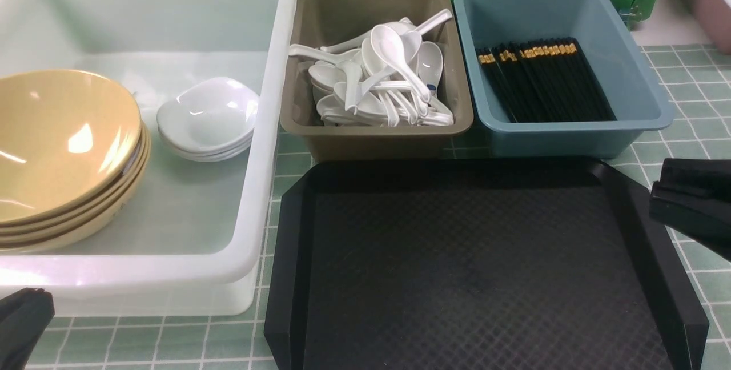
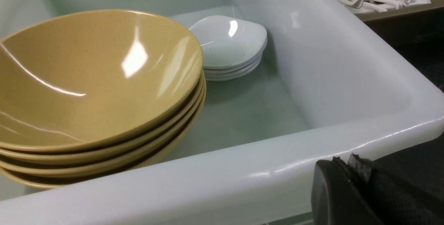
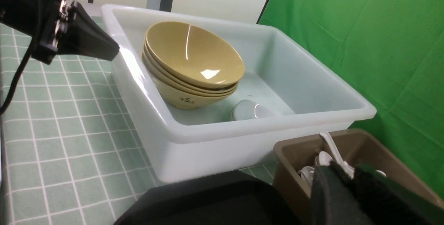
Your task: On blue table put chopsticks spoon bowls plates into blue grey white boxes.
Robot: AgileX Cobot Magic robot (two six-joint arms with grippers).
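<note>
Two sets of fingers, both off to the sides and neither carrying anything: the left gripper (image 1: 23, 316) sits low by the near wall of the white tub (image 1: 268, 187), its fingers pressed together, while the right gripper (image 1: 688, 201) hangs over the right edge of the black tray (image 1: 457, 256), and from these angles I can't quite tell whether its fingers are parted or closed. Moving outward, the tray looks bare across everything the front view shows. Inside the tub, the tan bowls (image 1: 63, 147) are nested in a tilted stack at the left, and the little white plates (image 1: 207, 119) are stacked just beside them. Next over, the grey bin (image 1: 377, 136) holds a heap of white spoons (image 1: 380, 79), and the blue bin (image 1: 571, 136) has the black chopsticks (image 1: 542, 81) lying side by side. On the tiled counter (image 1: 694, 101) nothing loose is in sight, so I'd call the sorting finished, or all but.
</note>
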